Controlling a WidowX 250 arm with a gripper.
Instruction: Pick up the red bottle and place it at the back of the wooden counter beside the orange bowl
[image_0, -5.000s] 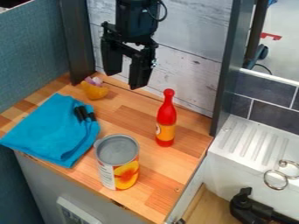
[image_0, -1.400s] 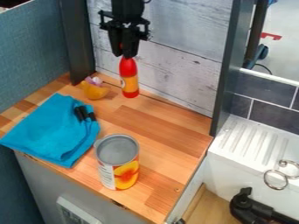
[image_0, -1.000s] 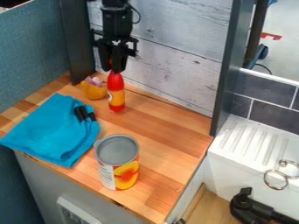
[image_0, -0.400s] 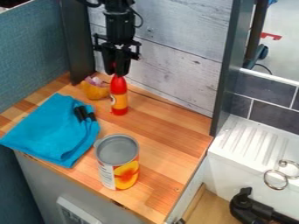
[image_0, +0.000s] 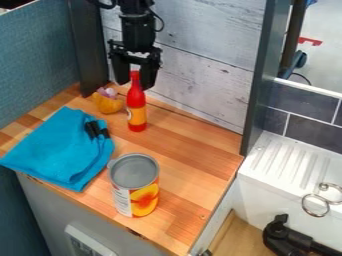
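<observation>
The black gripper (image_0: 135, 84) hangs at the upper left over the back of the wooden counter. Its two fingers are open, one on each side of the neck of a red bottle (image_0: 136, 107) with an orange label. The bottle stands upright on the counter. Just left of it lies a yellow-orange toy (image_0: 107, 101) with a pale purple top. A folded blue cloth (image_0: 59, 149) is spread at the left, with dark clips (image_0: 97, 129) on its right side. Nearer the front stands a can (image_0: 135, 186) with a peach picture.
A dark post (image_0: 87, 47) rises behind the toy, and another (image_0: 262, 75) stands at the counter's right back corner. A whitewashed plank wall (image_0: 207, 65) closes off the back. Right of the counter (image_0: 194, 175) is a white sink (image_0: 287, 175) with metal rings.
The red bottle, earlier further right, was lifted by the gripper, carried left and set down beside the toy. Since the last earlier frame the fingers have opened around its neck.
</observation>
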